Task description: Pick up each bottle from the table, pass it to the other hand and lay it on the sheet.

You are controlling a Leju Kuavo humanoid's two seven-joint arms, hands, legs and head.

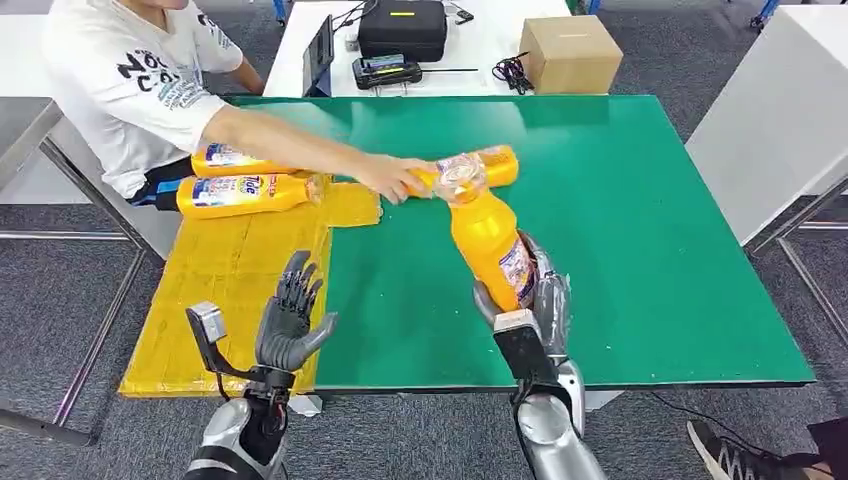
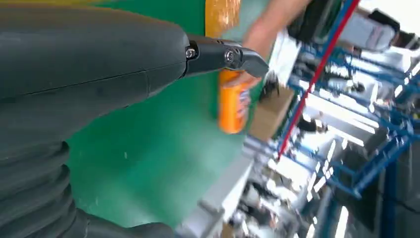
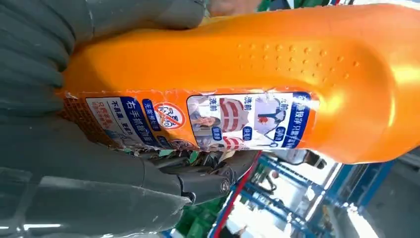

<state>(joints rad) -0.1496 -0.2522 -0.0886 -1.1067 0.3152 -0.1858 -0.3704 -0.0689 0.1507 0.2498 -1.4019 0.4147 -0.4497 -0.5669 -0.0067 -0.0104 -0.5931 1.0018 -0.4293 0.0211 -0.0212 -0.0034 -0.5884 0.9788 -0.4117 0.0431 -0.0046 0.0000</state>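
Green table, yellow sheet lying along its left edge, a person reaching in from the far side.

Right hand is gripping a bottle by its base, long axis tilting up and away toward the table's middle. Left hand is waiting over the sheet's edge with fingers spread and nothing in them, well apart from the bottle, so the pass means swinging it left. Person's hand is touching another bottle lying just beyond.

The left hand fills the near side as a grey ribbed cover, with one dark finger stretched out over the green table. Just past the fingertip, a person's hand holds an orange bottle, blurred. Beyond it sits a cardboard box.
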